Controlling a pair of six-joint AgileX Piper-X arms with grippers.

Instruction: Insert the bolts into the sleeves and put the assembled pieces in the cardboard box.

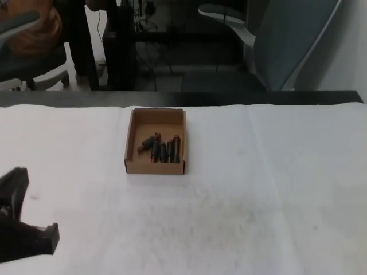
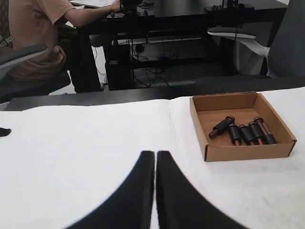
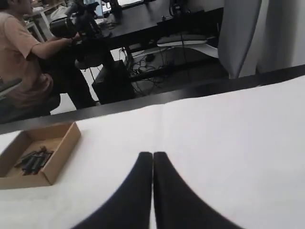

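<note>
Cardboard box [image 2: 248, 151] stood on the white surface [image 1: 258, 189] — assembled pieces [image 2: 244, 132] lay clustered inside. Left claw [image 2: 155, 155] and right claw [image 3: 152, 155] were both closed, empty, apart from the box.

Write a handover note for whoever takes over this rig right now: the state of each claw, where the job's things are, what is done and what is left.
Left claw: shut, holding nothing, over the white cloth.
Right claw: shut, holding nothing, over the same cloth.
Cardboard box: on the cloth, toward the bench's far side.
Pieces: about five, lying together inside the box; they appear to be assembled.
Done: those pieces are boxed.
Left: probably nothing; confirm the count before stopping.
</note>
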